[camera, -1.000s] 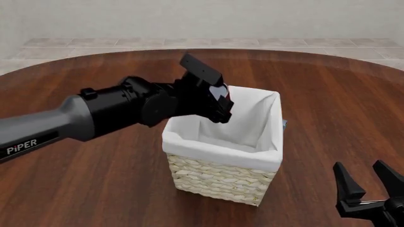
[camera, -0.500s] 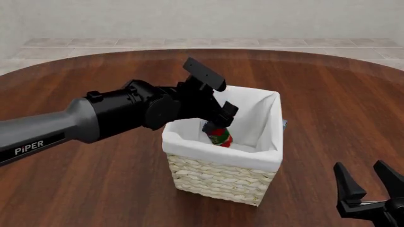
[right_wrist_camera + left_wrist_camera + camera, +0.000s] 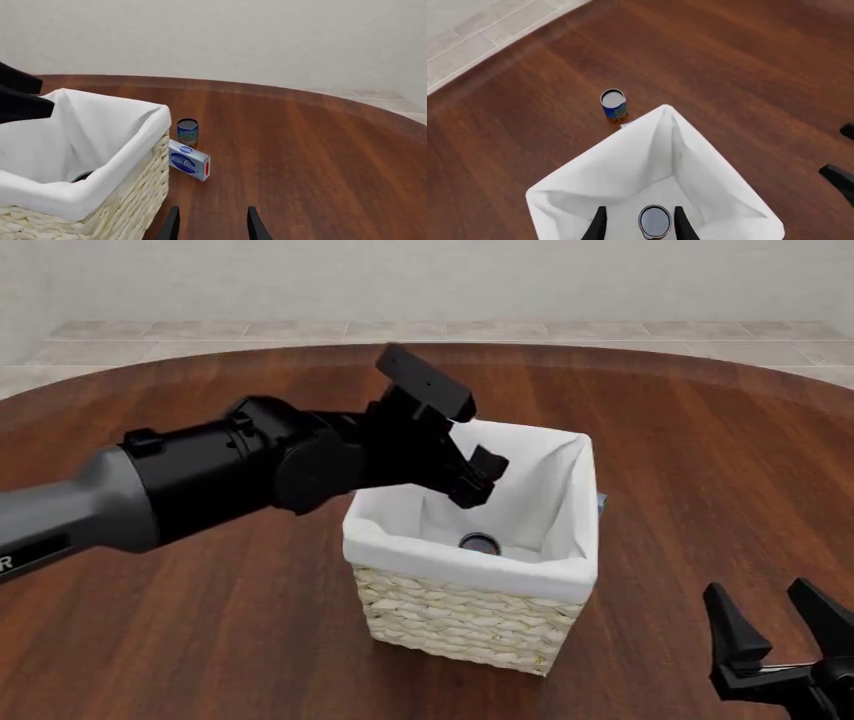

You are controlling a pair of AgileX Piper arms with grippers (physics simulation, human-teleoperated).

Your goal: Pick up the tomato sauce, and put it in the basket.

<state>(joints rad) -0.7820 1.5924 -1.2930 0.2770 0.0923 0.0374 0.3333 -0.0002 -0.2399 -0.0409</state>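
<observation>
Tomato sauce [image 3: 478,542] resting on the floor of the basket [image 3: 467,615], upright, grey metal top facing up; the left wrist view shows the same can [image 3: 654,221] seen end-on on the white liner, directly between the two fingertips but well below them. Left gripper [image 3: 470,477] poised over the basket's opening, jaws parted and holding nothing, fingers [image 3: 684,227] apart with the can's lid visible in the gap. Left arm reaching in from the table's left edge, wrist camera block raised above the basket's far-left corner. Basket standing near the middle of the round wooden table [image 3: 694,480], white cloth liner [image 3: 531,575] folded over all four rim edges, pale wicker wall exposed on the near side. Right gripper [image 3: 781,625] low at the table's near-right edge, well apart from the basket, jaws spread and empty; fingertips [image 3: 253,222] in the right wrist view framing bare wood. Beyond the basket's far-right corner, a small blue-labelled can [image 3: 187,131] standing upright on the table, and just beside it, closer to the basket, a small blue and white box [image 3: 189,159] lying flat with a red end. Same blue can [image 3: 614,104] seen in the left wrist view just outside one liner corner.
</observation>
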